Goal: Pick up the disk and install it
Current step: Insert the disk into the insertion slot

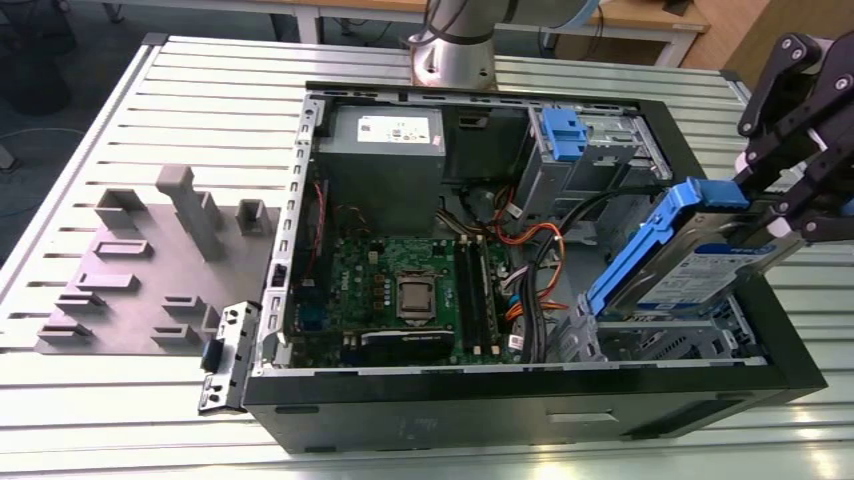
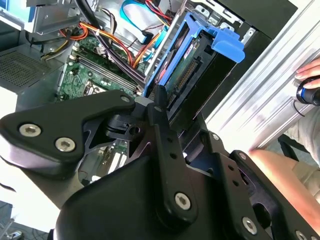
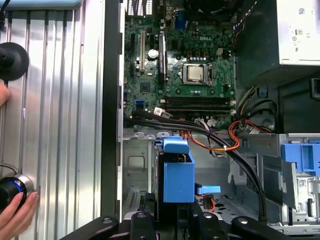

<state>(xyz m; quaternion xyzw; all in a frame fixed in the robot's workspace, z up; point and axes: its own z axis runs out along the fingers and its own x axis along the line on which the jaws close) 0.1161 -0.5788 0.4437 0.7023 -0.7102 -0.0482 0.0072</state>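
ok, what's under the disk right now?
The grey metal drive cage, with the disk tilted over it in the gripper. Most of the cage's floor is covered by the disk.

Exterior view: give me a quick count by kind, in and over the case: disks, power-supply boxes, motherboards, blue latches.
disk: 1, tilted over the case, gripped by the hand
power-supply box: 1
motherboard: 1
blue latch: 1
Total: 4
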